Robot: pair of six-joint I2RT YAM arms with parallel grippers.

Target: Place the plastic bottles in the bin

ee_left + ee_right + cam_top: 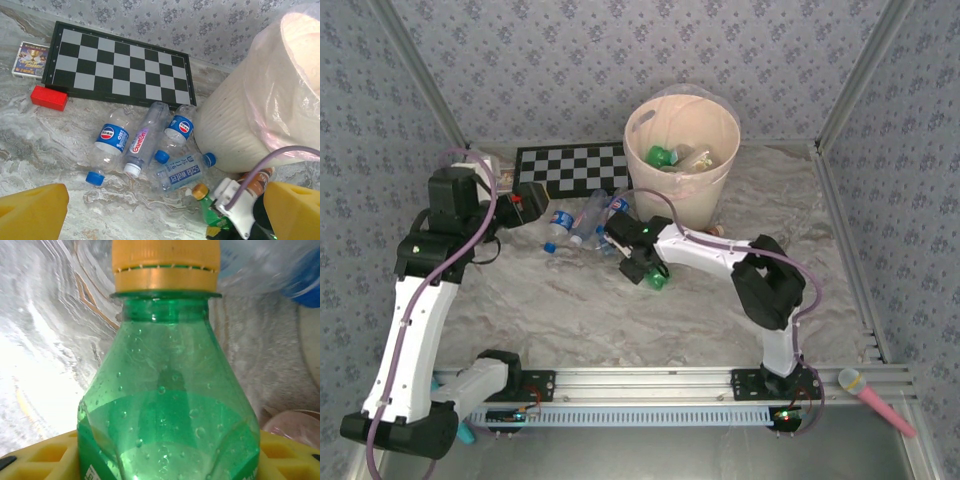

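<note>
Floral-papered walls [620,60] enclose a marbled, perhaps cloth-covered table [570,310]

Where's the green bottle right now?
The green bottle lies mid-table in the top view, between the fingers of the right gripper, in front of the bin, right of the clear bottles.

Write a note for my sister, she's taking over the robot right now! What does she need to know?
Left gripper: open, empty, left of the loose bottles.
Right gripper: jaws around the green bottle lying on the table; can't tell if the grip is firm.
Bin: at the back of the table, with some bottles already inside.
Left to do: bin the green bottle, then the four clear bottles lying beside the bin.
</note>
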